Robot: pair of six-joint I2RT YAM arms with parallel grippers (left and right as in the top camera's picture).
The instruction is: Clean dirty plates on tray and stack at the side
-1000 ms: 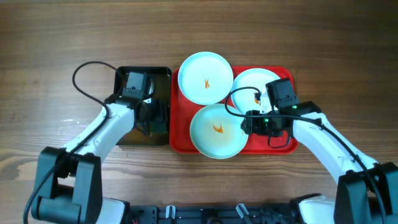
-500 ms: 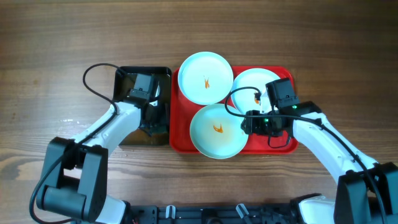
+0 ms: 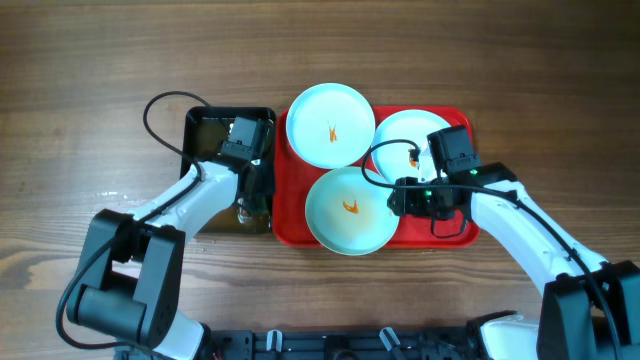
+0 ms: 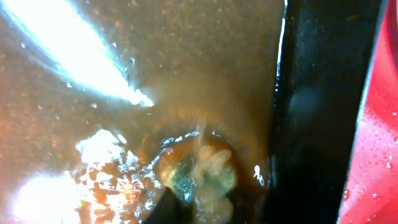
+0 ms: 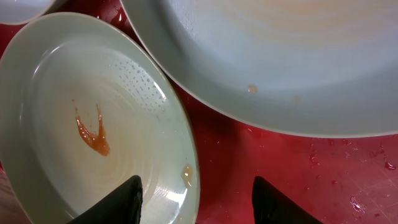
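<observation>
Three pale plates lie on the red tray: one at the back left, one at the back right, one in front. Orange sauce marks the front plate; the back right plate carries a faint smear. My right gripper is open and straddles the front plate's right rim, one finger over the plate and the other over the tray. My left gripper is under brownish water in the black basin, shut on a yellow-green sponge.
The basin stands right against the tray's left side; its black wall separates the water from the red tray. Bare wooden table surrounds both. A cable loops above the left arm.
My left gripper has slid toward the basin's right side and its jaws have shut on the sponge underwater. The right arm and the plates have not moved.
</observation>
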